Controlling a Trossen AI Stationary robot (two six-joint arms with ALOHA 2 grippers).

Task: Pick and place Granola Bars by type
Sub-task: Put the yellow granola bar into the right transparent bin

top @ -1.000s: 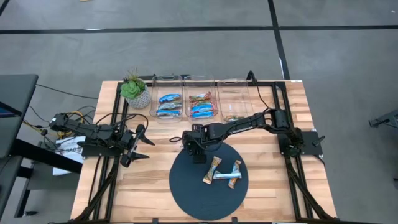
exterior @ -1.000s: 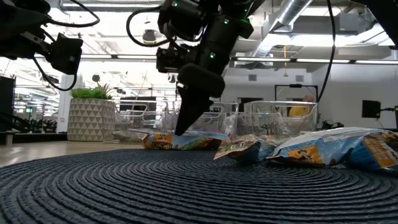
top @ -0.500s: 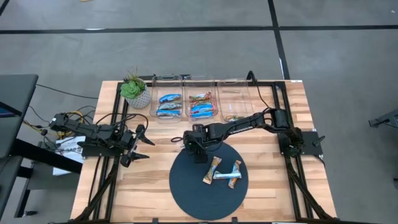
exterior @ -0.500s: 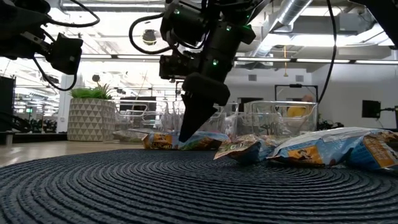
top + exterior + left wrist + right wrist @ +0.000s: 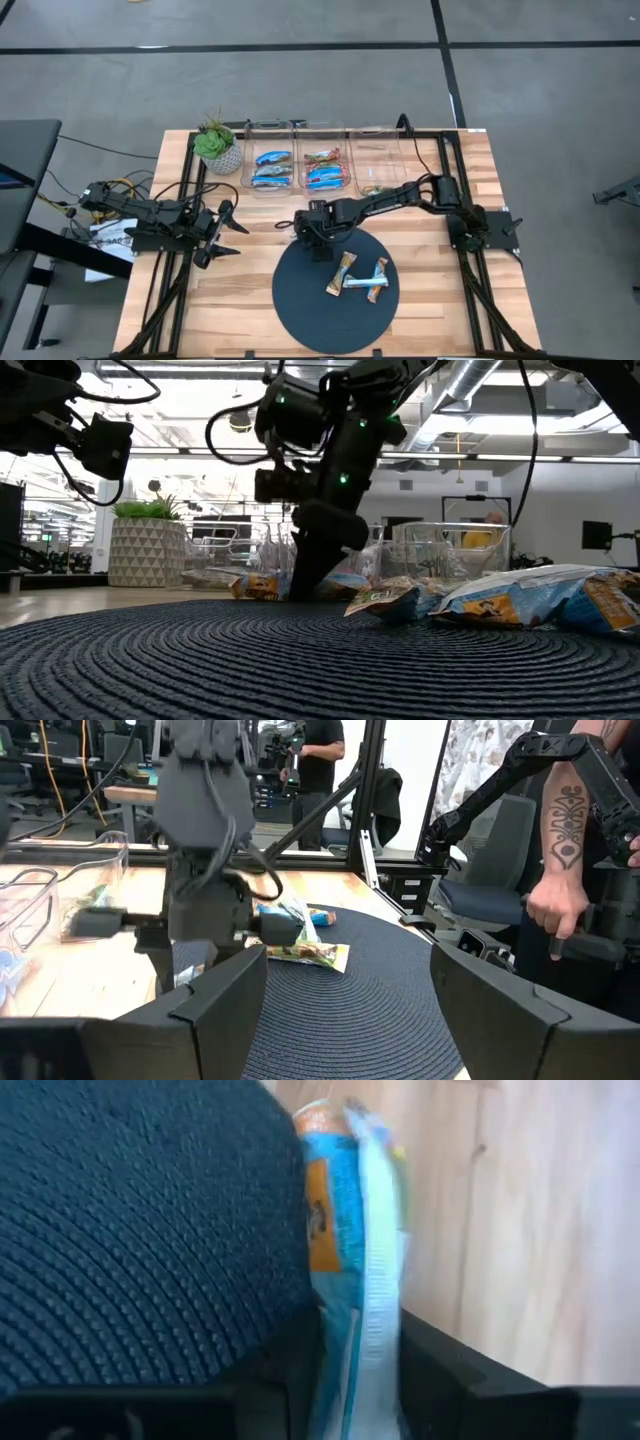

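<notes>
A blue-and-orange granola bar point(image 5: 352, 1260) stands on edge at the dark round mat's point(image 5: 310, 300) rim, pinched by the right gripper point(image 5: 312, 243), whose arm reaches low across the table. The left gripper point(image 5: 222, 232) waits open, well apart.

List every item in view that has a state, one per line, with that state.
right gripper: down at the mat's edge, fingers either side of a blue bar
blue bar: on edge between the fingers
left gripper: open, empty, waiting at the table's left
three bars: lying loose on the mat
left bin: holds blue bars
middle bin: holds mixed bars
right bin: nearly empty
</notes>
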